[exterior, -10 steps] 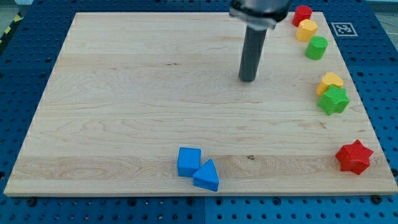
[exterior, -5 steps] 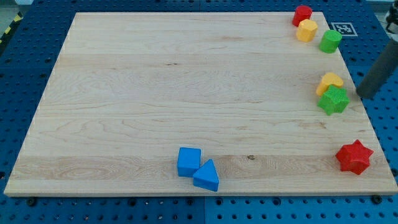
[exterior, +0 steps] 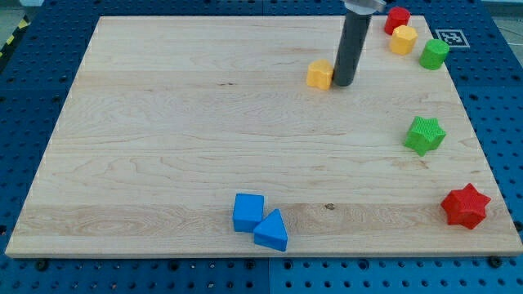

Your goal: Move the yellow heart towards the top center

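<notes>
The yellow heart (exterior: 320, 74) lies on the wooden board (exterior: 163, 131), right of centre in its upper part. My tip (exterior: 344, 84) stands just to the heart's right, touching or almost touching its side. The dark rod rises from there to the view's top edge.
A red block (exterior: 398, 18), a yellow block (exterior: 403, 39) and a green cylinder (exterior: 435, 54) sit at the top right corner. A green star (exterior: 425, 135) is at the right, a red star (exterior: 465, 206) at the bottom right. A blue cube (exterior: 248, 211) and blue triangle (exterior: 271, 231) touch near the bottom centre.
The yellow heart has moved from beside the green star at the right edge leftward and up to the upper middle. My tip went from the right edge to the heart's right. The green star shifted slightly left.
</notes>
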Available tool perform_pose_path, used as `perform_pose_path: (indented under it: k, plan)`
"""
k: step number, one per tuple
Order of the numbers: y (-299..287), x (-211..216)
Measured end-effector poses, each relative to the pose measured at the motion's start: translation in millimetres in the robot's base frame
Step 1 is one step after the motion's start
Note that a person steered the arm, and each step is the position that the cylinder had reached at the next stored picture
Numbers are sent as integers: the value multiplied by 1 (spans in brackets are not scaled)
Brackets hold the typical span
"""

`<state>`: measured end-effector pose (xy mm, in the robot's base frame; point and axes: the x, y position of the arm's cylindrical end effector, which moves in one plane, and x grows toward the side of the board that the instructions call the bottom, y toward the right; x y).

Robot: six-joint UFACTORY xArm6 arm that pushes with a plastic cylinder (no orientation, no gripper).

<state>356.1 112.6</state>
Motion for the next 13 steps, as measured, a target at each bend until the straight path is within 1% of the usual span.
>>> perform_pose_path:
  k: [1,2,3,4,6,7,8,10,12,13]
  plan:
    - [-29,-4]
    - [-64,-28]
    - [-79,-34]
    - [-80,-27]
    - [-100,-23]
    - [-120,-29]
    - [-122,-31]
    - [-165,-31]
    - [-192,-30]
    - [-224,-41]
